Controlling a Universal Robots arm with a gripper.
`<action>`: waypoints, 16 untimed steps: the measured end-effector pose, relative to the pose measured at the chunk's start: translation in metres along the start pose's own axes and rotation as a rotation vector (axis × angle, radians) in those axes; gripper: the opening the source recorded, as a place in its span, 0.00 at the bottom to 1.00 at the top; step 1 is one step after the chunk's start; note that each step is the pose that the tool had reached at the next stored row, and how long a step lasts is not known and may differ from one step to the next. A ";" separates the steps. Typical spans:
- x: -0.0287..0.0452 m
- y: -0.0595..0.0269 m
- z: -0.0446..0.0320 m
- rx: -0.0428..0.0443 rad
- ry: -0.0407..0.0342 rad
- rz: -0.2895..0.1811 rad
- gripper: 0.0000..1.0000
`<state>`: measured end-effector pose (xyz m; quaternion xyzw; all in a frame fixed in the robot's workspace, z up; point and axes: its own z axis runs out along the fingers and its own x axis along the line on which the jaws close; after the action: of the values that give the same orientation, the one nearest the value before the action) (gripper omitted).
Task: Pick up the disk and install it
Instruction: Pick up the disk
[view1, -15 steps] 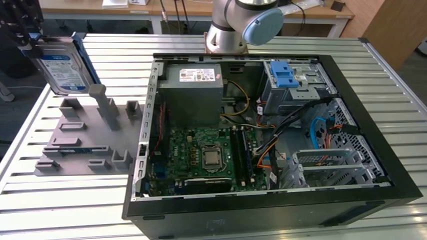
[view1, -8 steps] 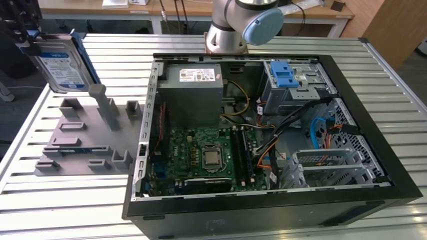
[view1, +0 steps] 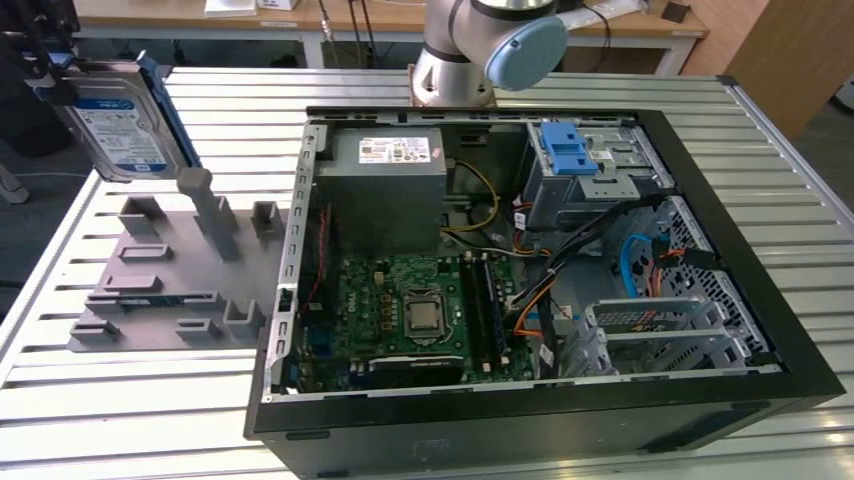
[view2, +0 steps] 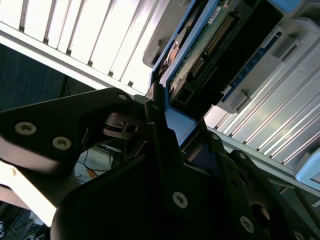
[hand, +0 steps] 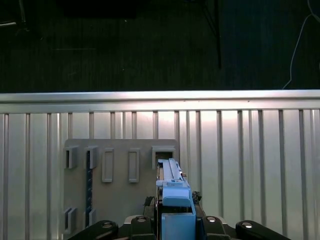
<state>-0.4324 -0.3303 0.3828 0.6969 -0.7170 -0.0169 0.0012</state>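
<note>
The disk (view1: 123, 128), silver-grey with a blue-and-white label and blue side rails, hangs upright in the air at the exterior view's far left, above the grey fixture plate (view1: 167, 275). My gripper (view1: 54, 80) is shut on its upper end. In the second wrist view the disk's green circuit board (view2: 200, 55) and blue rail sit between my dark fingers (view2: 156, 117). In the first wrist view the disk (hand: 172, 187) shows edge-on over the fixture plate (hand: 120, 197).
An open black computer case (view1: 747, 290) lies on the slatted metal table (view1: 134, 420), with a motherboard (view1: 400, 310), a grey power supply box (view1: 387, 195) and a silver drive cage with a blue latch (view1: 571, 155). The arm's base (view1: 461, 60) stands behind the case.
</note>
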 end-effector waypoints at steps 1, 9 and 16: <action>0.0000 0.0000 -0.0009 0.0001 0.0000 0.000 0.36; -0.0002 0.0002 -0.0082 0.0001 0.0000 0.000 0.36; -0.0004 0.0004 -0.0148 0.0001 -0.0001 0.000 0.36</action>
<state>-0.4324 -0.3302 0.3976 0.6968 -0.7170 -0.0169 0.0011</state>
